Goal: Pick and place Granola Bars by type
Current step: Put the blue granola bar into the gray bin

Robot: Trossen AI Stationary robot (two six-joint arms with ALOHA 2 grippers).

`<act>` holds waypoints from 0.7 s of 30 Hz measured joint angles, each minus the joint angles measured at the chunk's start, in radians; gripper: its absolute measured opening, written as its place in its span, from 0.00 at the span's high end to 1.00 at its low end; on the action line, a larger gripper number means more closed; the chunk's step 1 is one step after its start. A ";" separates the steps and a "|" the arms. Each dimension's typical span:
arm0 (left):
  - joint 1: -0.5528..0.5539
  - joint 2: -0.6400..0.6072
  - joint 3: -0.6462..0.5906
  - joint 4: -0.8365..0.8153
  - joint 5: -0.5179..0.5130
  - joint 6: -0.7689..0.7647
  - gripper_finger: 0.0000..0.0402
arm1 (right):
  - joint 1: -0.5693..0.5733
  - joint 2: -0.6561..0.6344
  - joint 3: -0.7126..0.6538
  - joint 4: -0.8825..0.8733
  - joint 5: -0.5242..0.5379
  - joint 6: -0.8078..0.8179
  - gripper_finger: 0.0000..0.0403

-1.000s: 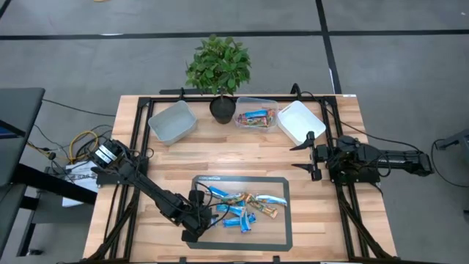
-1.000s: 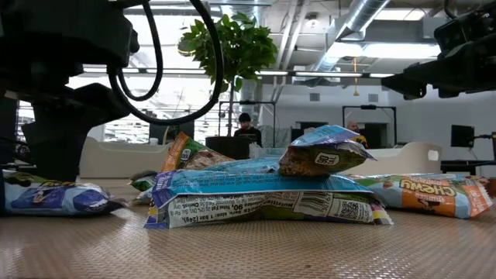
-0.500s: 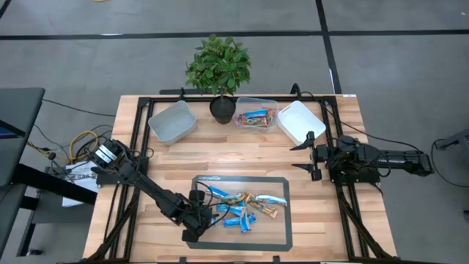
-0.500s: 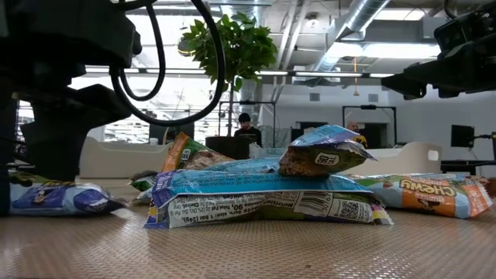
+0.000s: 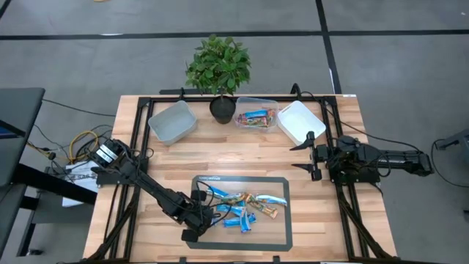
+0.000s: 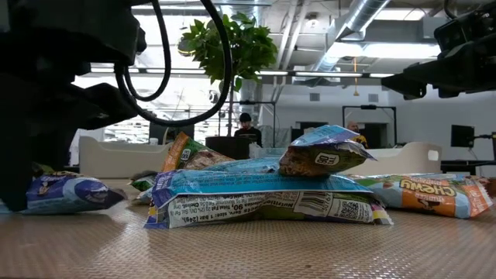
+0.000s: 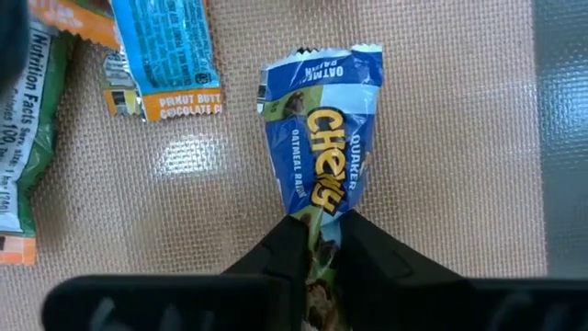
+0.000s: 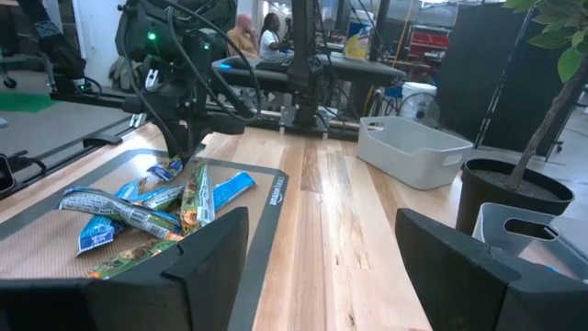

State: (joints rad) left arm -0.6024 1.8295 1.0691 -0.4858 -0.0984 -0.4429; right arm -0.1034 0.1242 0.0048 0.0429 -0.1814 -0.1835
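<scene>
Right, grasp step in hand: left claw is clenched on one end of a blue shiny-wrapped Chewy granola bar, at the left edge of the brown mesh mat on the near side of the wooden desk. In the low view the bar sits slightly nose-up beside the remaining pile of wrapped bars, apart from it. Right claw waits released at the right side of the desk. Far side: grey bin, clear tub holding bars, white tray. My read: next move needs a clean lift, then carry to whichever bin takes blue; the end-only pinch may let the bar swing or slip.
</scene>
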 joint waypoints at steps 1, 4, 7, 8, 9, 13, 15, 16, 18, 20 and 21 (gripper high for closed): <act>0.003 -0.007 0.003 -0.005 -0.001 0.011 0.90 | 0.000 0.000 0.000 0.000 0.000 0.000 0.33; 0.019 -0.044 0.019 -0.012 -0.010 0.042 0.92 | 0.000 0.000 0.000 0.000 0.000 0.000 0.33; 0.049 -0.095 0.024 -0.053 -0.015 0.058 0.93 | 0.000 0.000 0.000 0.000 0.000 0.000 0.33; 0.063 -0.112 0.025 -0.071 -0.018 0.064 0.93 | 0.000 0.000 0.000 0.000 0.000 0.000 0.33; 0.077 -0.132 0.025 -0.088 -0.025 0.068 0.93 | 0.000 0.000 0.000 0.000 0.000 0.000 0.33; 0.148 -0.218 0.027 -0.169 -0.104 0.102 0.92 | 0.000 0.000 0.000 0.000 0.000 0.000 0.33; 0.197 -0.259 0.027 -0.204 -0.157 0.119 0.92 | 0.000 0.000 0.000 0.000 0.000 0.000 0.33; 0.223 -0.278 0.027 -0.220 -0.189 0.122 0.93 | 0.000 0.000 0.000 0.000 0.000 0.000 0.33; 0.280 -0.315 0.027 -0.259 -0.248 0.125 0.93 | 0.000 0.000 0.000 0.000 0.000 0.000 0.33; 0.340 -0.347 0.027 -0.300 -0.299 0.125 0.93 | 0.000 0.000 0.000 0.000 0.000 0.000 0.33; 0.371 -0.361 0.027 -0.324 -0.326 0.125 0.93 | 0.000 0.000 0.000 0.000 0.000 0.000 0.33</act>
State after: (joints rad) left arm -0.2309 1.4684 1.0958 -0.8101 -0.4239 -0.3176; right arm -0.1036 0.1239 0.0048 0.0425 -0.1814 -0.1833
